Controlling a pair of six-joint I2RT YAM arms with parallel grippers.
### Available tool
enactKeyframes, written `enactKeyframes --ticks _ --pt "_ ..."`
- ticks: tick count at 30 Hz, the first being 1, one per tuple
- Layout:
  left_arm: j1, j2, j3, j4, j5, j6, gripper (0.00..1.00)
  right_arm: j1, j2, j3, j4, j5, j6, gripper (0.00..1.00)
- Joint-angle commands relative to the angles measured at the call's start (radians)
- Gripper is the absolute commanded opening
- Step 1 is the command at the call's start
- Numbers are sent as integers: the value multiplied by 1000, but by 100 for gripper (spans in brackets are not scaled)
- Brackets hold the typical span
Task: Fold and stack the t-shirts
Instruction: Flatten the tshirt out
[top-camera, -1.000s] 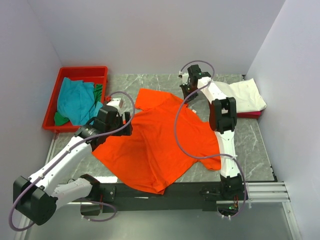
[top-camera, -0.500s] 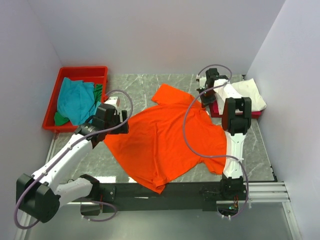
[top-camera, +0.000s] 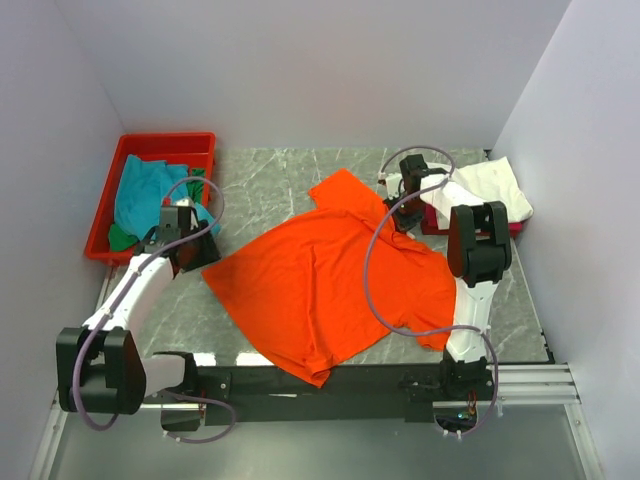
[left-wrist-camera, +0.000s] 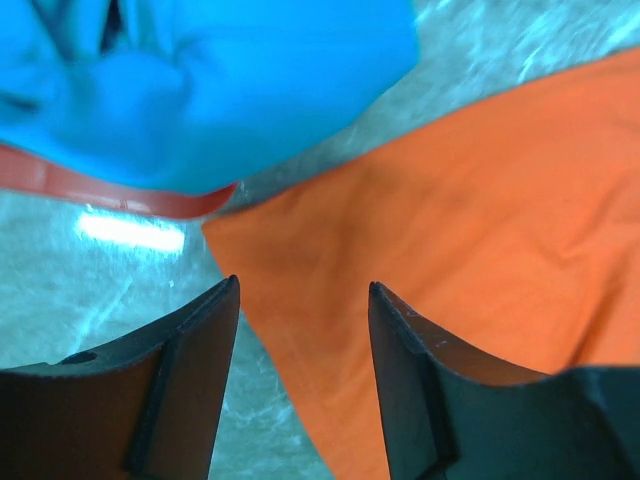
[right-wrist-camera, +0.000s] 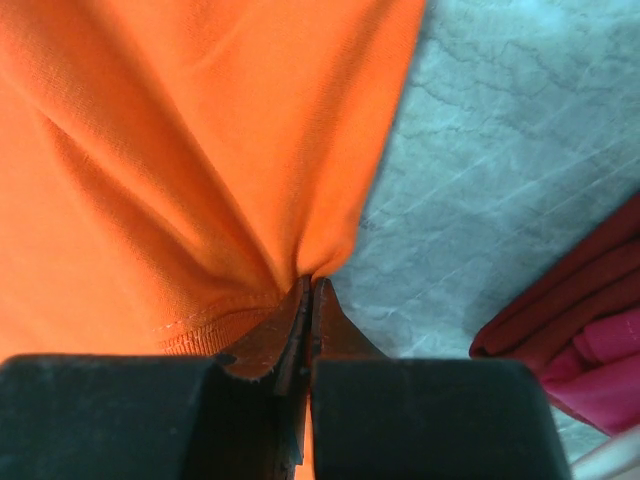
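A robotics lab cell is indicated. A marbled tabletop (top-camera: 290, 165) is enclosed by plain white panels (top-camera: 300, 70), and a left arm (top-camera: 135, 290) and a right arm (top-camera: 470, 300) are bolted to a black rail (top-camera: 340, 380) at its edge.

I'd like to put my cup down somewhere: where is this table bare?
Bare grey marble tabletop shows along the far edge, between the red plastic tray and the bright orange cloth t-shirt, and at the near-right corner. Crowded: the middle under the shirt, and the far right, with the folded white t-shirt.
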Motion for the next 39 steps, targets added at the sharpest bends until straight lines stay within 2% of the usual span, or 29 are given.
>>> enactKeyframes --ticks 1,5,6,8,9,15,19,20,21,22,24,30,35,39 --pt "18 -33 -48 14 67 -69 59 -6 -60 -13 49 20 -12 0" --pt "19 -16 -57 8 -16 -100 52 -4 -57 -4 49 6 -10 1" --pt "21 4 -48 11 -33 -102 46 -4 -55 1 49 3 -12 1" --pt "24 34 -36 12 -69 -96 43 -6 -59 -2 49 -2 -15 1" --pt "24 76 -27 8 -91 -91 38 -6 -63 -7 49 -3 -16 1" --pt "24 150 -5 -8 -99 -86 34 -10 -115 -56 71 -8 -27 2" --pt "4 99 -25 6 -44 -117 35 -10 -128 -65 69 -12 -39 2" --pt "-5 32 -39 21 -42 -135 36 -12 -131 -68 71 -12 -41 2" --pt "-16 0 -65 52 -50 -155 42 -12 -131 -68 69 -15 -42 2" --pt "-23 -63 -97 75 -118 -213 47 -13 -131 -70 69 -17 -45 2" --pt "-25 -112 -126 87 -174 -266 49 -16 -137 -77 72 -18 -45 2" --pt "-30 -235 -259 144 -287 -412 51 -25 -173 -140 103 1 -58 2" --pt "-30 -238 -310 178 -288 -422 51 -50 -229 -211 136 21 -68 2" --pt "-30 -261 -335 233 -257 -375 50 -76 -281 -249 147 18 -76 2"
